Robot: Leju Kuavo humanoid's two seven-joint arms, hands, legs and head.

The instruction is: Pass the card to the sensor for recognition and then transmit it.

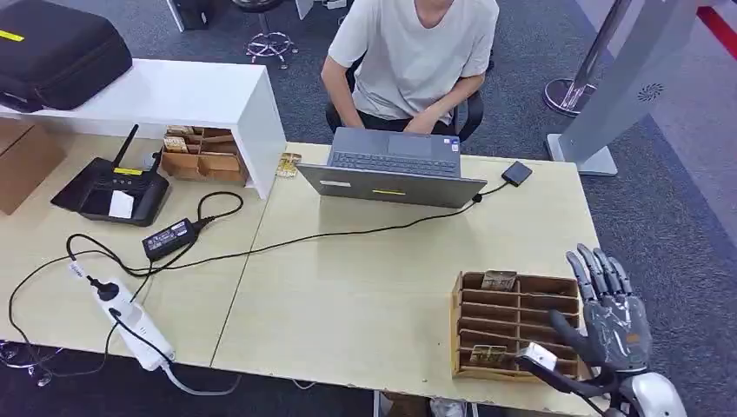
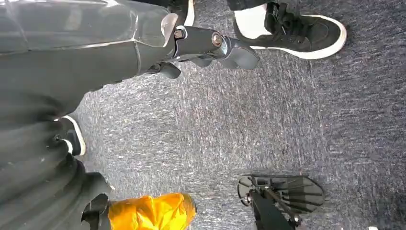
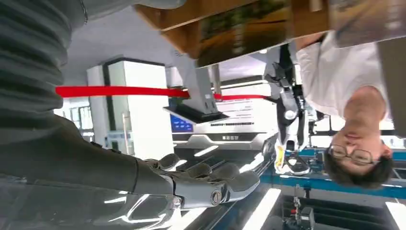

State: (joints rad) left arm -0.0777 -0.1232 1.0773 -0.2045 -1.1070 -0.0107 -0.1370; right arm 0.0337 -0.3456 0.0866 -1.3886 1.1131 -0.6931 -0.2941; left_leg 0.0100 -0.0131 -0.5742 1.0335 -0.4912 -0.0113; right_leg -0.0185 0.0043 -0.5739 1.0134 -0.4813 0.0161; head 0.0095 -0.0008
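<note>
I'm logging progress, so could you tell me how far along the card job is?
Nothing looks done. The right hand, open, hovers beside the brown slotted wooden card rack, whose cards sit untouched. Picking one, presenting it to the small black sensor and handing it over remain.

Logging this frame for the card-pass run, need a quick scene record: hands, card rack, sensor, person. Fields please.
right hand: right hand open, fingers spread, raised beside the rack's right end, holding nothing
left hand: left hand hanging over grey carpet, fingers open, holding nothing
card rack: brown slotted cardboard rack at the table's near right corner; a card in the far slot, another in a near slot
sensor: small black square reader on a cable, right of the grey laptop
person: seated behind the laptop, hands at its far edge
</note>
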